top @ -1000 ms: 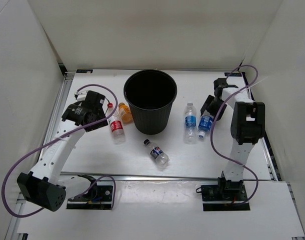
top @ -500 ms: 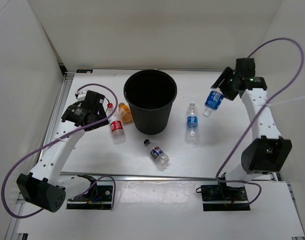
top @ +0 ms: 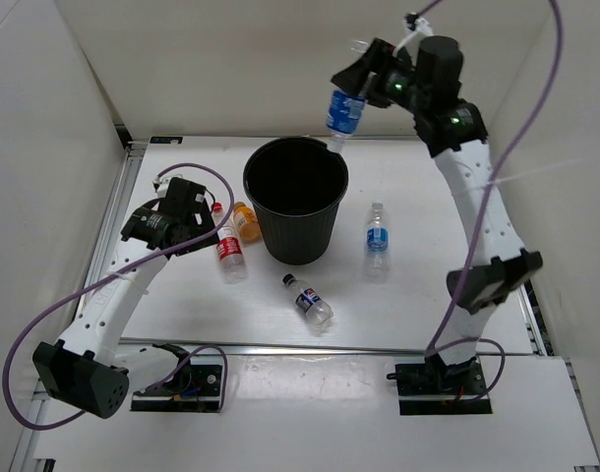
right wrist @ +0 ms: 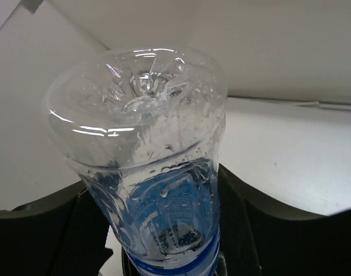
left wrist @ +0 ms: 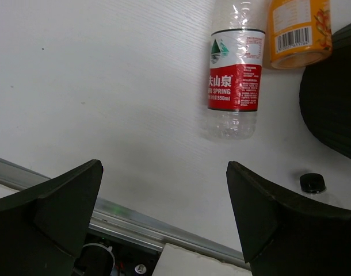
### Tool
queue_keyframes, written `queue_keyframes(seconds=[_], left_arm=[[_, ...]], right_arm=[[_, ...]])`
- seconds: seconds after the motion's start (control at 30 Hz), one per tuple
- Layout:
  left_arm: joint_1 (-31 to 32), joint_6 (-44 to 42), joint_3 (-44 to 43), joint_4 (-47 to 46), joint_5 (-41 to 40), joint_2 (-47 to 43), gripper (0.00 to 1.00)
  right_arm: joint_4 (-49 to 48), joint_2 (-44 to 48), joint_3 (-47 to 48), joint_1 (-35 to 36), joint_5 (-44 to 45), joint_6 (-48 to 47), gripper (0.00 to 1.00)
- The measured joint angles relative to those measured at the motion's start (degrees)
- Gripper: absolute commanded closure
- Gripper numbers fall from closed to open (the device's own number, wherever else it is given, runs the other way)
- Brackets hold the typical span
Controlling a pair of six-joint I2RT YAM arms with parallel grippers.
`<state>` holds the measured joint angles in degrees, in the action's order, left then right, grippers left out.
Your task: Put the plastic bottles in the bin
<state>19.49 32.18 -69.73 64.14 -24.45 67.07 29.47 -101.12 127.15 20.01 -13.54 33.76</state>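
My right gripper [top: 362, 87] is raised high and shut on a blue-labelled plastic bottle [top: 344, 113], which hangs cap-down over the back right rim of the black bin [top: 298, 236]. In the right wrist view the bottle's clear base [right wrist: 147, 126] fills the frame between the fingers [right wrist: 267, 224]. My left gripper [left wrist: 164, 172] is open and empty, just left of the red-labelled bottle [top: 228, 251] [left wrist: 235, 75] lying on the table. The short orange bottle [top: 246, 221] [left wrist: 296, 31] lies against the bin. A dark-labelled bottle [top: 309, 300] lies in front of the bin, and another blue-labelled one [top: 377, 241] to its right.
White walls enclose the table on three sides. A metal rail [top: 330, 346] [left wrist: 124, 213] runs along the table's near edge. Purple cables [top: 44, 315] loop off both arms. The bin's wall [left wrist: 336, 103] shows at the right edge of the left wrist view.
The right arm has lifted the blue-labelled bottle off the table at the right and swung it up and left, over the bin's rim. The left arm has stayed put.
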Motion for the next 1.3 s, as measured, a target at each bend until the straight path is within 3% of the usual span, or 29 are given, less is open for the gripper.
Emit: queue_keyframes(seconds=[0.1, 0.17, 0.27, 0.37, 0.4, 0.47, 0.63, 0.8, 0.93, 1.0, 1.13, 1.3], left_arm=[[0.0, -0.3, 0.0, 0.0, 1.8, 0.0, 0.0], [-0.1, -0.5, 0.0, -0.1, 2.6, 0.0, 0.0], [-0.4, -0.6, 0.0, -0.1, 3.1, 0.1, 0.0], [-1.0, -0.6, 0.0, 0.1, 2.7, 0.3, 0.0], [-1.0, -0.2, 0.0, 0.2, 2.3, 0.3, 0.0], [-1.2, 0.9, 0.0, 0.8, 0.8, 0.3, 0.0], [-1.7, 2.8, 0.0, 2.1, -2.0, 0.3, 0.0], [-1.8, 4.3, -0.1, 2.4, -3.0, 0.3, 0.0], [-1.8, 5.6, 0.2, 2.7, -3.3, 0.3, 0.0], [-1.8, 6.2, 0.7, 2.7, -3.2, 0.3, 0.0], [-1.8, 6.7, 1.1, 2.6, -1.9, 0.3, 0.0], [-2.1, 7.8, 1.8, 1.4, 1.1, 0.3, 0.0]], right_arm=[[-1.8, -7.0, 6.7, 4.9, 1.6, -3.0, 0.74], [-2.5, -9.9, 7.3, 7.6, 3.0, -4.9, 0.74], [-2.6, -11.9, 4.9, 11.1, 5.1, -7.3, 0.67], [-2.5, -11.8, 0.1, 13.1, 6.5, -9.0, 0.37], [-2.5, -11.8, -1.3, 13.5, 6.9, -9.5, 0.17], [-2.4, -11.8, -3.3, 13.9, 7.5, -10.4, 0.01], [-1.1, -10.1, -4.9, 13.7, 11.6, -11.7, 0.01], [1.0, 0.6, -8.5, 12.2, 22.9, -10.9, 0.01], [1.7, 15.3, -19.4, 3.6, 28.5, -7.1, 0.01], [3.7, 19.4, -25.4, -2.9, 26.6, -4.4, 0.01], [7.3, 17.2, -35.2, -11.1, 18.7, -1.8, 0.01], [11.0, 2.6, -43.9, -9.2, 13.3, -4.4, 0.01]])
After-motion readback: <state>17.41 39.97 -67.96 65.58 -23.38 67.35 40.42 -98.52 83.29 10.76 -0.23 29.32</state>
